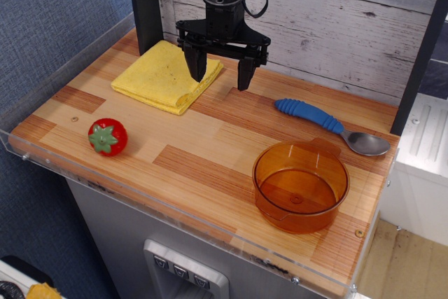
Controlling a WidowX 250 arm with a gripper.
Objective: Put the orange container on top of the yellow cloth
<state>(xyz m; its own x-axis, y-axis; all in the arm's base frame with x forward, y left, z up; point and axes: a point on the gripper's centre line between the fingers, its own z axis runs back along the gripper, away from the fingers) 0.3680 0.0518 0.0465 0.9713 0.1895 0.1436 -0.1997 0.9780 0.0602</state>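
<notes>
The orange container [301, 185] is a round translucent amber bowl with tab handles, standing upright at the front right of the wooden table. The yellow cloth [166, 76] lies folded at the back left. My gripper [220, 73] hangs at the back of the table, just right of the cloth's right corner, with its two black fingers spread wide and nothing between them. The left finger [197, 64] overlaps the cloth's right edge in this view. The gripper is far from the bowl.
A red toy tomato [107, 136] sits near the front left edge. A spoon with a blue handle [329, 126] lies behind the bowl at the right. A clear plastic rim [175, 204] runs along the table's front edge. A plank wall stands behind.
</notes>
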